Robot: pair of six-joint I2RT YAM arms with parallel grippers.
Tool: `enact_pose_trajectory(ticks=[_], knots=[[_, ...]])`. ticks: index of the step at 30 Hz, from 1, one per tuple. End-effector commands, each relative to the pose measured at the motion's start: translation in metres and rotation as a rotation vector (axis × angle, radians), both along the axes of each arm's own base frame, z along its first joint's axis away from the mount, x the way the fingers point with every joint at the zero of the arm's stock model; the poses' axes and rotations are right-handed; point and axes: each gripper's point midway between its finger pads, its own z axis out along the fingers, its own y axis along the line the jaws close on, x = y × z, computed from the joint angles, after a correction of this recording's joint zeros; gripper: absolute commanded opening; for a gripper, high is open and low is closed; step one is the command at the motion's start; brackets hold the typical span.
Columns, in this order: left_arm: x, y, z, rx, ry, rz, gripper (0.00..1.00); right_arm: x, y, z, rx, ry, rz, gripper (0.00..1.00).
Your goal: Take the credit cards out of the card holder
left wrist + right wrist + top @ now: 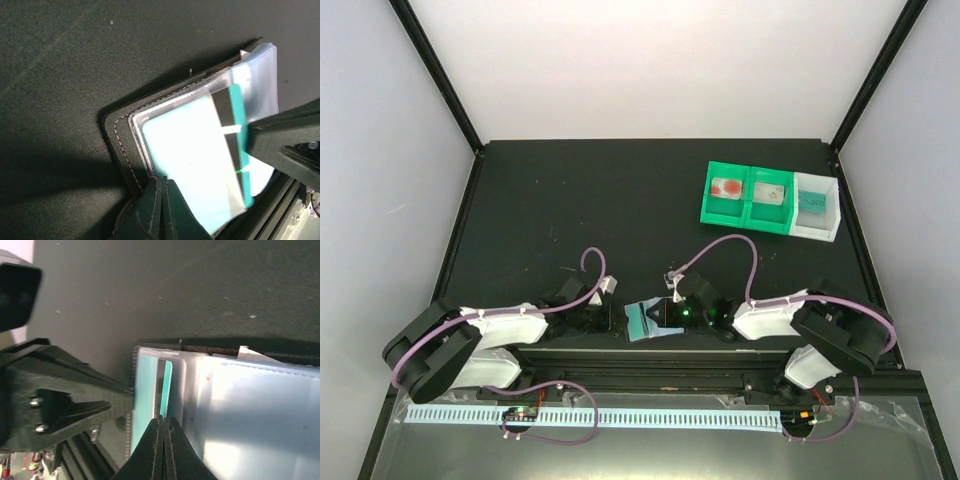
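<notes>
card holder (116, 131) 1, open | teal credit card (240, 150) 1 | left gripper (164, 182) pinching card holder; right gripper (163, 419) pinching credit card

the black card holder (118, 131) lies open on the dark table (60, 60) near its front edge, clear sleeves (260, 75) fanned out, a teal dark-striped credit card (192, 150) showing in one.

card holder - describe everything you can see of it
The card holder is black stitched leather, lying open on the dark table between the arms. Clear plastic sleeves fan from it, one holding a pale card. The left end effector pinches its edge; the right end effector grips a teal card.
</notes>
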Motion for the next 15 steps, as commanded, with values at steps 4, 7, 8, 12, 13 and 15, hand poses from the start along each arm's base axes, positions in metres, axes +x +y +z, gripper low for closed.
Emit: enact_pose_trajectory(ticks=[4, 7, 8, 12, 13, 15], knots=[[-0.005, 0.023, -0.018, 0.140, -0.004, 0.019, 0.01, 0.002, -0.008, 0.030, 0.080, -0.103, -0.032, 0.01], [-0.004, 0.025, -0.018, 0.144, -0.011, 0.026, 0.02, 0.002, -0.017, 0.025, 0.043, -0.112, -0.049, 0.01], [-0.004, 0.025, -0.018, 0.148, -0.011, 0.025, 0.02, 0.002, -0.020, 0.023, 0.031, -0.117, -0.052, 0.01], [0.000, 0.023, -0.018, 0.166, -0.007, 0.020, 0.02, 0.005, -0.024, 0.022, 0.008, -0.131, -0.054, 0.01], [0.001, 0.022, -0.017, 0.163, -0.007, 0.017, 0.02, 0.005, -0.023, 0.024, 0.009, -0.136, -0.041, 0.01], [0.001, 0.020, -0.016, 0.159, -0.008, 0.010, 0.02, 0.002, -0.010, 0.031, 0.020, -0.151, 0.034, 0.01]])
